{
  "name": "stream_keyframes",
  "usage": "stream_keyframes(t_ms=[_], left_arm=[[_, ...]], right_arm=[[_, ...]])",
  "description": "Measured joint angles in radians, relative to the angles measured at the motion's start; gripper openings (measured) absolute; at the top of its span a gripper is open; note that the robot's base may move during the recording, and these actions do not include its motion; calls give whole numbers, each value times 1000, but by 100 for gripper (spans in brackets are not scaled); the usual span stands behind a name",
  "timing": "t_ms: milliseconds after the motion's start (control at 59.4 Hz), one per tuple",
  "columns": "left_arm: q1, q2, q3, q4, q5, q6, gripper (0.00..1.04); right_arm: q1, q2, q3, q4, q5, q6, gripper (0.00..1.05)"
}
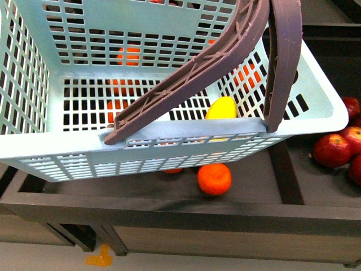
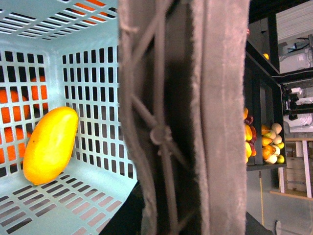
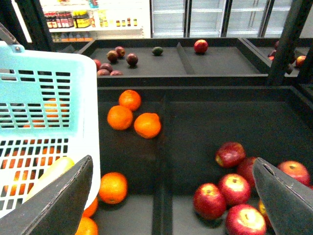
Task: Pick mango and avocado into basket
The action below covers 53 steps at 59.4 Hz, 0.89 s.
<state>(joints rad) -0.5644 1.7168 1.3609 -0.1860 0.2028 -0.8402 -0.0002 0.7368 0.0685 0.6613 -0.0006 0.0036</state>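
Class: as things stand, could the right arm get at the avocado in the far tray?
Probably yes, though it is far off. The right gripper is open and empty. The avocado lies uncovered, apart from other fruit. Only the tray wall stands between.

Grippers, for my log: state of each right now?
Left gripper: fingers not in view; the basket handle fills the middle of its camera.
Right gripper: open, holding nothing.

The handles (image 1: 282, 56) cross the basket (image 1: 56, 152) mouth; open room lies left of them.
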Motion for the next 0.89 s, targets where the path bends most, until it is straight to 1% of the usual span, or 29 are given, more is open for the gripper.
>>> stream_keyframes(t_ms=[892], left_arm=[[0, 0, 0, 0, 3, 0, 14]], right_arm=[[0, 0, -1, 0, 2, 0, 96]])
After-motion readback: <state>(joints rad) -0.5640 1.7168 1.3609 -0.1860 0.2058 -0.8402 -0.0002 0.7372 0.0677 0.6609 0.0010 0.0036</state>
